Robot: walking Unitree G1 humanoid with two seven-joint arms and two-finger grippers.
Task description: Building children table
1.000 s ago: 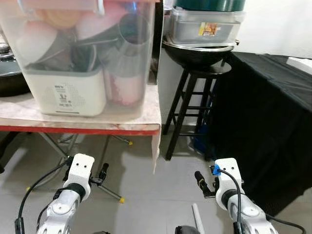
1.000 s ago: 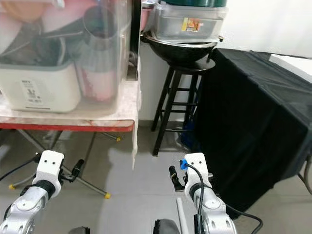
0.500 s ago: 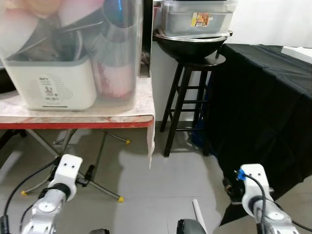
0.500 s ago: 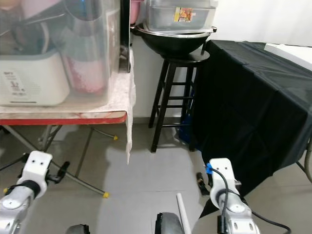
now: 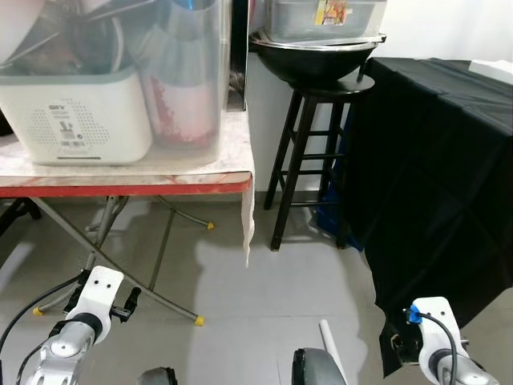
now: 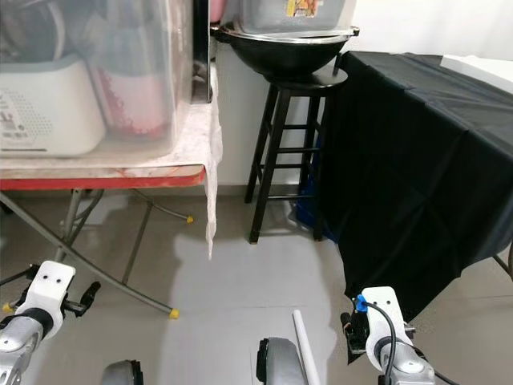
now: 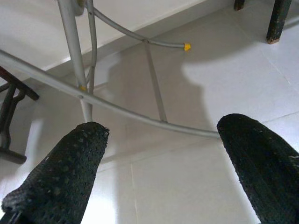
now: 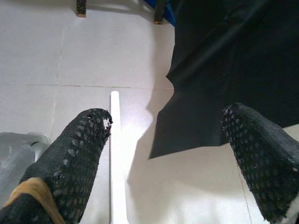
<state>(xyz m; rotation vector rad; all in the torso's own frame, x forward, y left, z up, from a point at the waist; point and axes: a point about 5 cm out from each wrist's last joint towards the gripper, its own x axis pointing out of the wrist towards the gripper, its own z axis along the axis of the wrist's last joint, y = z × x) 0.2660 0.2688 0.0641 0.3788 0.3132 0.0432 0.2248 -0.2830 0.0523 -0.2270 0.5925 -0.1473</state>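
Observation:
A white rod [image 5: 329,350], which looks like a table leg, lies on the grey tiled floor just ahead of my feet. In the right wrist view the rod [image 8: 117,163] runs along the floor beside one finger, not held. My right gripper [image 8: 166,121] is open and empty, hanging low [image 5: 398,343] next to the black cloth's hem. On the other side my left gripper [image 7: 161,135] is also open with nothing in it, hovering low [image 5: 131,300] in front of the folding table's metal legs [image 7: 112,105].
A marble-topped folding table [image 5: 160,172] at left carries a clear bin of kitchenware [image 5: 104,72]. A black stool [image 5: 309,160] holds a wok and a lidded container. A black-draped table [image 5: 449,176] fills the right. Open floor lies between.
The whole view has moved forward and tilted down, showing more floor. Both arms have sunk toward the bottom edge, and the right arm has swung out to the right beside the black cloth.

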